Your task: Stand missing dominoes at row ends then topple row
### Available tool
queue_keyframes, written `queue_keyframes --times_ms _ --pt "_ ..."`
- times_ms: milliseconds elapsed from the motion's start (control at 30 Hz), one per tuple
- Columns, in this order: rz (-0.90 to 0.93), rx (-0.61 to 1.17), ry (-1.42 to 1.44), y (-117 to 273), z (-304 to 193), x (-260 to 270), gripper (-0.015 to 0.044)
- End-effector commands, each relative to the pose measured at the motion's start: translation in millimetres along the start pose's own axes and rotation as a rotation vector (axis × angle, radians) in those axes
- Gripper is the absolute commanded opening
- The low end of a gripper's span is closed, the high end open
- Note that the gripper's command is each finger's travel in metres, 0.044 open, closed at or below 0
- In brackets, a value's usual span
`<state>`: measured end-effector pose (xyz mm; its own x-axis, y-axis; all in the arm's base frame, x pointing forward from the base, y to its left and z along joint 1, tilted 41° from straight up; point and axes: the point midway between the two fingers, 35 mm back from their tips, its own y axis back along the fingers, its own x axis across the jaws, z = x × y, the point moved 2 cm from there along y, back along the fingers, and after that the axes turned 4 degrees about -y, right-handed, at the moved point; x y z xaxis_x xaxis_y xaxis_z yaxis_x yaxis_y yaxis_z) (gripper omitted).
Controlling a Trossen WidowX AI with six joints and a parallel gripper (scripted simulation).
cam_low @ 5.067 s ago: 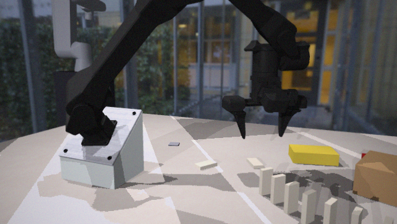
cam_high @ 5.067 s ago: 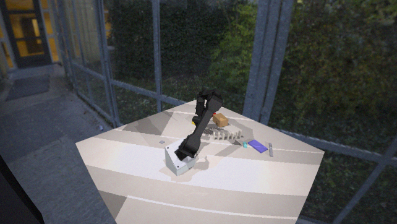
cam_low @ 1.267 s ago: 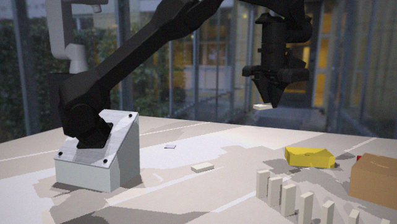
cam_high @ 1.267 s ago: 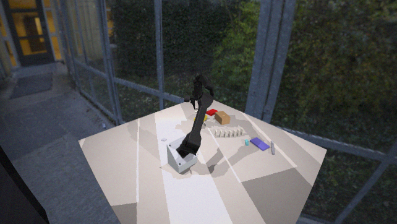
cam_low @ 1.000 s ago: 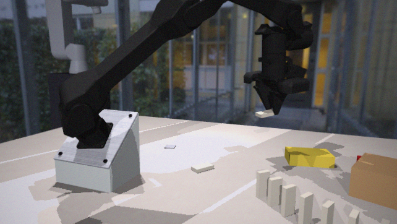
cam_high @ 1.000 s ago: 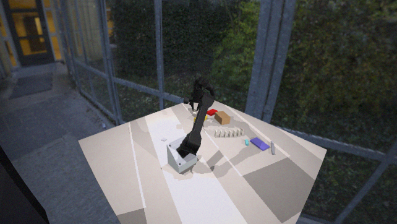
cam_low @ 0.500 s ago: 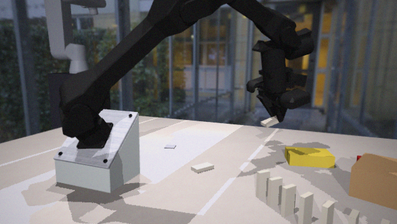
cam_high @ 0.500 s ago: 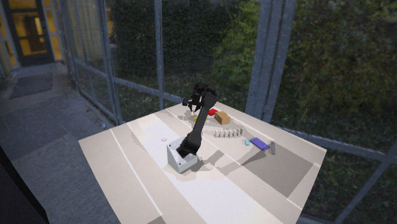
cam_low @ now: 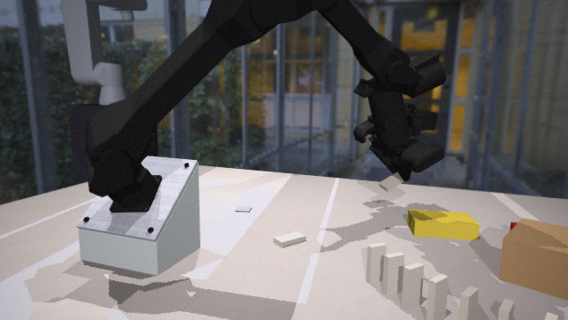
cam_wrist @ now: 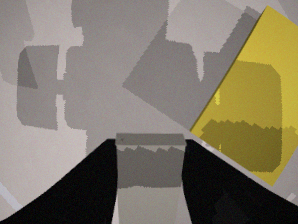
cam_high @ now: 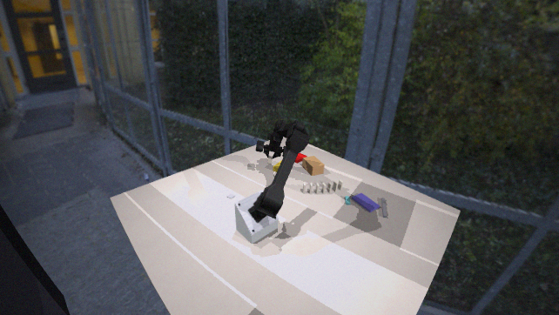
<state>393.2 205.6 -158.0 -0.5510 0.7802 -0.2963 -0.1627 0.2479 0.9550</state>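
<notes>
A curved row of several cream dominoes [cam_high: 323, 188] [cam_low: 412, 286] stands upright, its near end cut off by the frame edge in the exterior view. My gripper [cam_high: 271, 157] [cam_low: 402, 176] [cam_wrist: 149, 149] is shut on a cream domino [cam_low: 390, 182] [cam_wrist: 150, 169]. It holds the domino tilted above the table, on the far side of the row in the exterior view, near the yellow block. A loose domino [cam_low: 289, 240] lies flat on the table between the arm's base and the row; I cannot make it out in the top view.
The yellow block [cam_high: 277, 166] [cam_low: 447, 225] [cam_wrist: 250, 95] and a tan box [cam_high: 313, 165] [cam_low: 535, 258] stand beyond the row. A red object [cam_high: 300, 157] is behind them. Teal [cam_high: 347, 200], purple [cam_high: 366, 202] and grey [cam_high: 384, 208] items lie past the row's other end. A thin flat piece [cam_high: 231, 197] [cam_low: 243, 209] lies near the base.
</notes>
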Motion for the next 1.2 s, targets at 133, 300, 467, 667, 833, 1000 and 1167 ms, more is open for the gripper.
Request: queue_keyframes --times_ms 133,300,467,667,833,1000,1167 --pt "0.032 -0.105 0.004 -2.9 1.9 -0.5 0.0107" --pt "0.045 -0.166 0.009 -6.8 0.5 -0.9 0.0107" --pt "0.056 -0.227 0.015 -9.4 -1.5 -1.6 0.0107" --pt "0.065 -0.301 0.023 -10.7 -4.9 -2.8 0.0107" --pt "0.069 -0.363 0.032 -10.3 -8.5 -4.2 0.0107" --pt "0.071 -0.426 0.041 -8.5 -12.7 -5.9 0.0107" --pt "0.070 -0.489 0.051 -5.2 -17.8 -7.8 0.0107"
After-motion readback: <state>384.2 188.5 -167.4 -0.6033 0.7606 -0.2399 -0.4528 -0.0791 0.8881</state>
